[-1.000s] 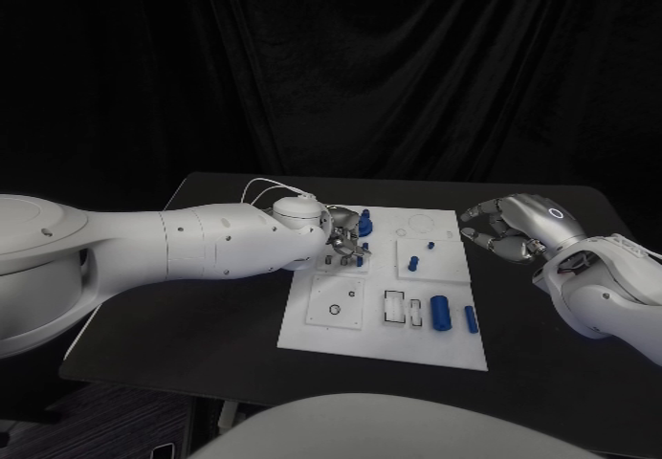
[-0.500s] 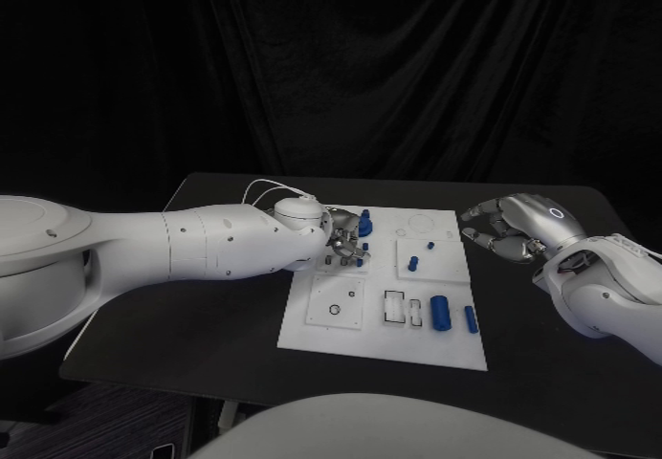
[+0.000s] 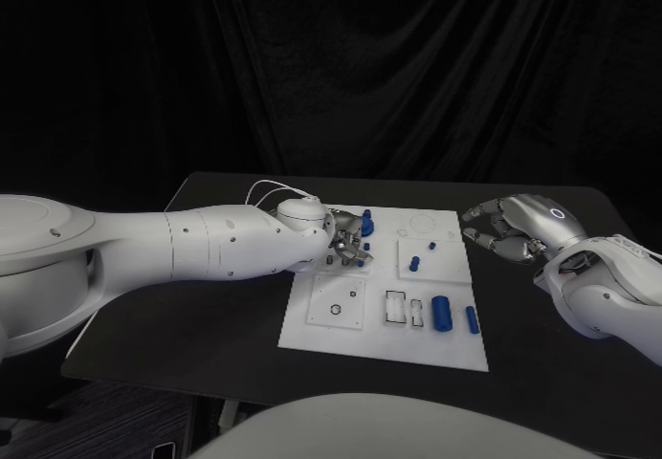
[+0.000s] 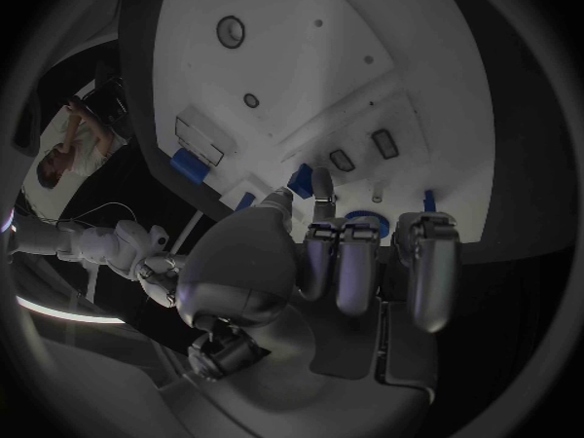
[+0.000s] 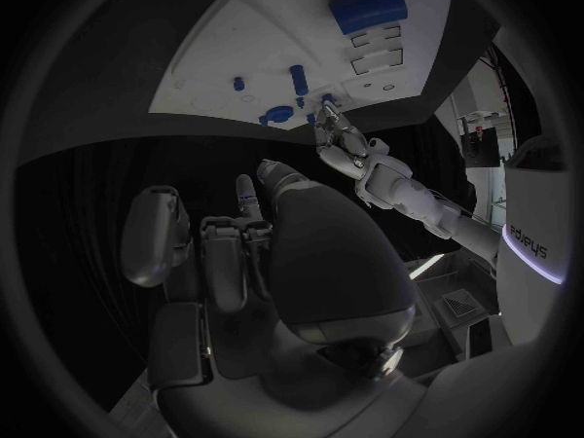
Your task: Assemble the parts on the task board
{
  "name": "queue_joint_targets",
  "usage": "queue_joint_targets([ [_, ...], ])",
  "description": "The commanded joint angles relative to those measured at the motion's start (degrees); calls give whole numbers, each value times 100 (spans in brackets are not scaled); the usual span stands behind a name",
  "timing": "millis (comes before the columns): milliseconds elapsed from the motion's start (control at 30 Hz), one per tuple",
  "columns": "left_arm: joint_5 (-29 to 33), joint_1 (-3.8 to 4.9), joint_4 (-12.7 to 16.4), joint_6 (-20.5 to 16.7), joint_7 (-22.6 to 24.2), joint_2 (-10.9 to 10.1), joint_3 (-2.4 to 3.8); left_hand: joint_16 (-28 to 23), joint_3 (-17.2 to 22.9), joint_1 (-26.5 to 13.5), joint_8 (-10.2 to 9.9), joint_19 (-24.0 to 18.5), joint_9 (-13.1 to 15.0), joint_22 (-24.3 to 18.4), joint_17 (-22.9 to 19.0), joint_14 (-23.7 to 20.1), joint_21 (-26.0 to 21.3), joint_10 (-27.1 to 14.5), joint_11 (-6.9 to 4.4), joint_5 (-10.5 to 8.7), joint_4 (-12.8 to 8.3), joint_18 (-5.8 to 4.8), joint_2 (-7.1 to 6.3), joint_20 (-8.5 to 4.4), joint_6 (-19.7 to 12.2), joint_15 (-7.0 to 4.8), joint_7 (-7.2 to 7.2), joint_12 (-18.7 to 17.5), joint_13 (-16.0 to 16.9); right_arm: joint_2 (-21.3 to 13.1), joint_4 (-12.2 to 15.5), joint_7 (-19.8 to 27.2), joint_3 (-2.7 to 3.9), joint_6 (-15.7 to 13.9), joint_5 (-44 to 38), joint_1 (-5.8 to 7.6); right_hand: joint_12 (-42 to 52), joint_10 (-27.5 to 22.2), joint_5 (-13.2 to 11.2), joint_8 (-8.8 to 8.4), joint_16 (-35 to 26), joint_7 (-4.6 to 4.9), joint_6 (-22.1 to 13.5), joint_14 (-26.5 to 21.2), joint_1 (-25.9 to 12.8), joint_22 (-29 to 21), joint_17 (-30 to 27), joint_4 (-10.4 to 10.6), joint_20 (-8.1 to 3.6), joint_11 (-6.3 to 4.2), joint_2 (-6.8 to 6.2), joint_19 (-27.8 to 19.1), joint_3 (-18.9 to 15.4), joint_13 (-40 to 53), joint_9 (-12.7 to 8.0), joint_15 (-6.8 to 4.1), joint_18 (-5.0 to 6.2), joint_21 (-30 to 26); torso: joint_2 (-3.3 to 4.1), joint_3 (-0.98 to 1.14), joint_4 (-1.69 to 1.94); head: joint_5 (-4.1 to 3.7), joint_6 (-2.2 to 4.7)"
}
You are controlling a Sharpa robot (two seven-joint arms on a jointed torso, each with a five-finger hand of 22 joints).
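Observation:
The white task board (image 3: 356,330) lies mid-table. My left hand (image 3: 348,239) hovers over its far left part. In the left wrist view, thumb and a fingertip (image 4: 322,185) pinch a small blue part (image 4: 301,179) just above the board (image 4: 305,58), near two small slots. A wide blue disc lies beside that hand. Two small blue parts (image 3: 430,246) (image 3: 414,261) stand further right. A thick blue cylinder (image 3: 442,313) and a thinner one (image 3: 471,319) lie near the right edge. My right hand (image 3: 503,229) hangs off the board's far right corner, fingers curled in, holding nothing.
Black table (image 3: 193,316) surrounds the board, with bare room on its left and near side. Several empty slots and round holes (image 3: 338,310) mark the board's near left. A white cable (image 3: 269,186) loops above my left wrist.
My left hand has edged slightly rightward over the board with the small blue part. The right hand has stayed put.

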Motion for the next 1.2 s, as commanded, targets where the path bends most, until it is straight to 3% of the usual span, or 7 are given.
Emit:
queue_joint_targets([
  [33, 2, -13, 14, 81, 82, 15, 5, 38, 54, 68, -36, -30, 15, 717, 1509, 595, -34, 604, 30, 38, -7, 118, 2, 9, 49, 20, 26, 20, 1508, 10, -8, -106, 4, 28, -18, -12, -38, 345, 26, -21, -42, 6, 30, 470, 50, 936, 1216, -11, 30, 37, 0, 5, 35, 1185, -10, 44, 68, -41, 2, 0, -3, 5, 1],
  [767, 2, -35, -43, 186, 47, 35, 5, 38, 415, 234, -451, -123, 98, 610, 1509, 595, -129, 604, 50, 495, -210, 150, -53, 33, 96, 42, 45, 20, 1508, 10, -20, -139, 4, 103, -18, -12, -49, 323, 61, -23, -72, 10, 43, 455, 46, 923, 1178, -3, 31, 41, 14, -12, 56, 1157, -15, 45, 77, -85, -10, 2, 0, 35, 1],
  [867, 2, -38, -38, 193, 58, 32, 5, 38, 590, 257, -551, -141, 137, 592, 1509, 595, -150, 604, 56, 741, -273, 155, -111, 41, 95, 47, 52, 20, 1508, 14, -25, -142, 4, 112, -18, -12, -49, 323, 61, -23, -72, 10, 43, 455, 46, 923, 1178, -3, 31, 41, 14, -12, 56, 1157, -15, 45, 77, -85, -8, 2, -6, 48, 1],
  [900, 2, -39, -36, 194, 60, 31, 5, 38, 766, 318, -618, -164, 163, 566, 1509, 595, -173, 604, 62, 1031, -357, 165, -161, 37, 83, 45, 55, 20, 1508, 15, -27, -142, 4, 115, -18, -12, -52, 318, 71, -23, -79, 10, 46, 452, 42, 922, 1169, 0, 31, 40, 16, -12, 60, 1152, -16, 45, 78, -89, -9, 3, -6, 51, 1],
  [1033, 2, -42, -19, 199, 68, 18, 5, 38, 1436, 391, -766, -182, 265, 555, 1509, 595, -201, 604, 61, 1736, -614, 170, -431, 46, 77, 53, 64, 20, 1508, 21, -34, -143, 4, 144, -17, -12, -52, 318, 71, -23, -79, 10, 46, 452, 42, 922, 1169, 0, 31, 40, 16, -12, 60, 1152, -16, 45, 78, -89, -17, 5, -9, 63, 1],
  [1100, 2, -43, -8, 190, 59, 5, 5, 38, 2090, 153, -839, -180, 411, 569, 1509, 595, -213, 604, 63, 1873, -758, 166, -704, 66, 119, 79, 100, 20, 1508, 22, -37, -144, 4, 161, -17, -12, -52, 318, 71, -23, -79, 10, 46, 452, 42, 922, 1169, 0, 31, 40, 16, -12, 60, 1152, -16, 45, 78, -89, -19, 6, -7, 58, 1],
  [1200, 2, -44, 9, 153, 39, -18, 5, 38, 2362, 76, -860, -178, 487, 578, 1509, 595, -217, 604, 78, 1907, -867, 171, -772, 60, 137, 73, 85, 20, 1508, 21, -39, -147, 4, 177, -17, -12, -58, 307, 85, -26, -90, 9, 47, 446, 41, 916, 1155, 2, 31, 38, 19, -20, 67, 1137, -19, 45, 82, -108, -13, 7, -3, 58, 1],
])
